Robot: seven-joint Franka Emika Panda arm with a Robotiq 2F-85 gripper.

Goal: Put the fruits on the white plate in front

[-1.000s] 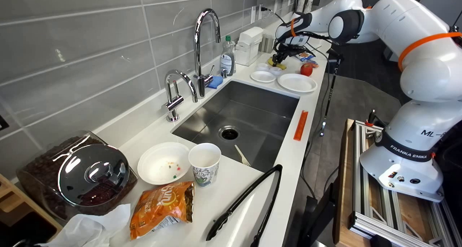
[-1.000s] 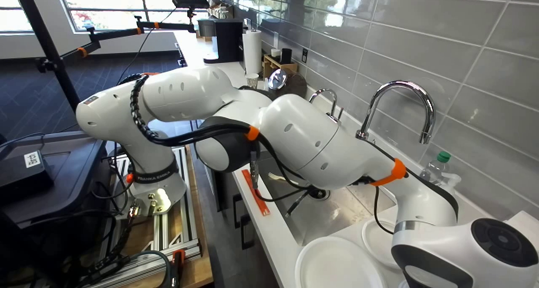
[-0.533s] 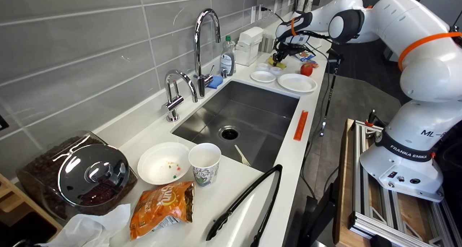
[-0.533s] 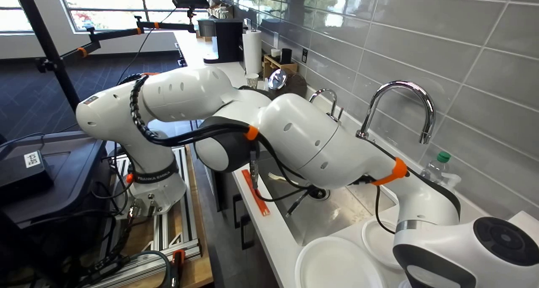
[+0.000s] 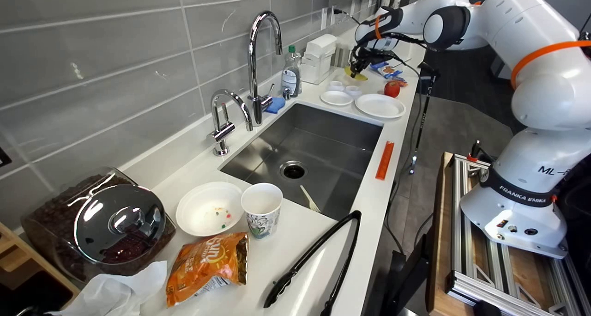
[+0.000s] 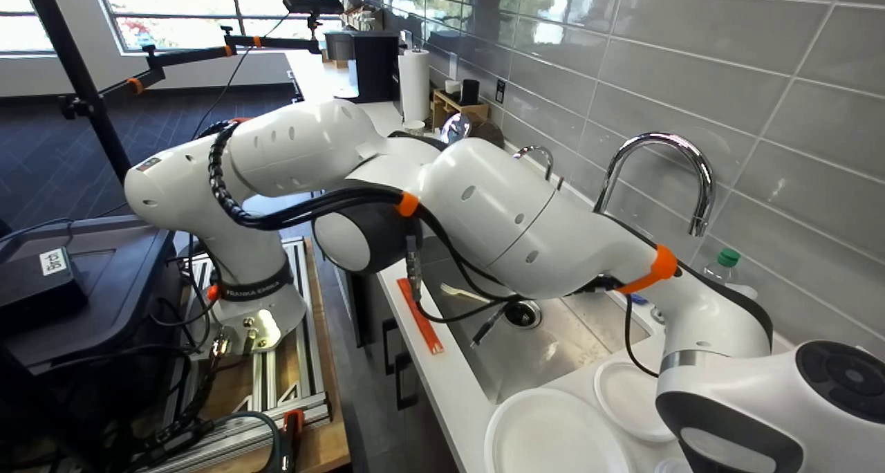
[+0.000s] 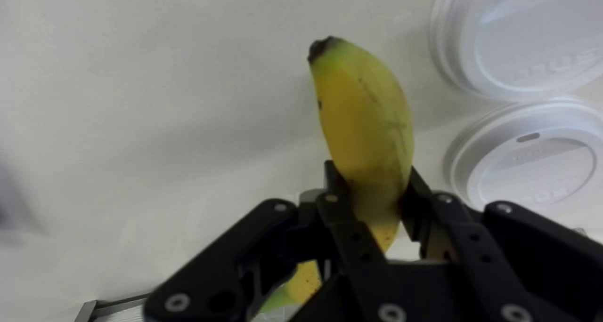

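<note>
A yellow banana (image 7: pixel 362 115) with a dark tip is between the fingers of my gripper (image 7: pixel 372 190) in the wrist view. Both fingers press against its sides and it appears a little above the counter. In an exterior view the banana (image 5: pixel 360 77) shows behind the black gripper. A round red fruit (image 5: pixel 392 89) rests on the counter behind the white plate. The wide white plate (image 5: pixel 380 106) lies by the sink's far edge, with nothing on it; it also shows in an exterior view (image 6: pixel 553 438). There the gripper is out of frame.
A smaller white plate (image 5: pixel 336 98) and two white cup lids (image 7: pixel 537 171) lie beside the wide plate. A blue snack packet (image 5: pixel 385 70) lies behind the red fruit. A soap bottle (image 5: pixel 291 73), white dispenser (image 5: pixel 318 59) and tall faucet (image 5: pixel 253 62) stand along the wall.
The arm has risen slightly and moved a little away from the sink. The banana has come up with the gripper. The plates and red fruit have not moved.
</note>
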